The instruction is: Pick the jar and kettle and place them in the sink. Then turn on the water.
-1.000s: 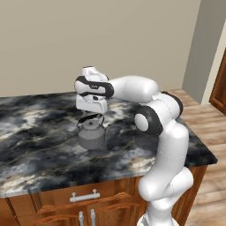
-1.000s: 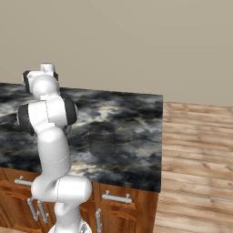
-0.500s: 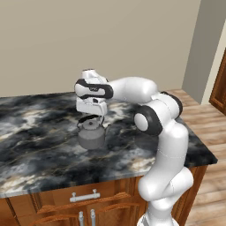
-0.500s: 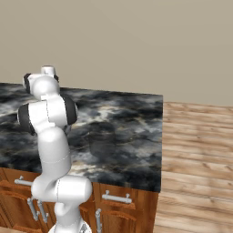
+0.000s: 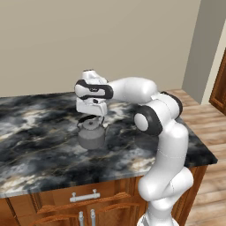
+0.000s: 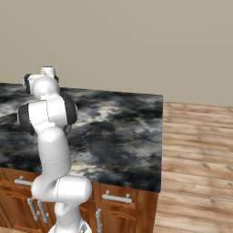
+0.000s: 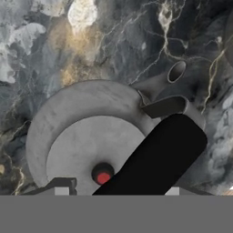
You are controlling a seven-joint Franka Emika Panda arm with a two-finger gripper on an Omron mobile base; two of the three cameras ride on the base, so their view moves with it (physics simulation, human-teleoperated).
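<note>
A squat grey metal kettle [image 5: 91, 134] stands upright on the dark marble counter [image 5: 39, 145], left of the middle. My gripper [image 5: 91, 115] hangs straight above it, fingers down around the arched black handle [image 7: 159, 150]. In the hand view the gripper [image 7: 117, 189] straddles that handle. The grey lid [image 7: 77, 145] with its red-topped knob [image 7: 103, 175] lies below, and the spout [image 7: 176, 71] points away. One fingertip [image 7: 61, 185] stands apart from the handle, so the jaws are partly closed with no grip to be seen. The jar, dark and see-through, stands on the counter to the right of the kettle; the sink and the water are out of view.
The marble counter [image 6: 118, 127] ends at a right edge over wooden cabinets with drawer handles [image 5: 84, 196]. Wooden floor [image 6: 195, 150] lies beyond that edge. My white arm [image 6: 48, 118] reaches in over the counter's front.
The hand has sunk a little toward the kettle's handle, and the jaws have narrowed around it. The kettle has not moved.
</note>
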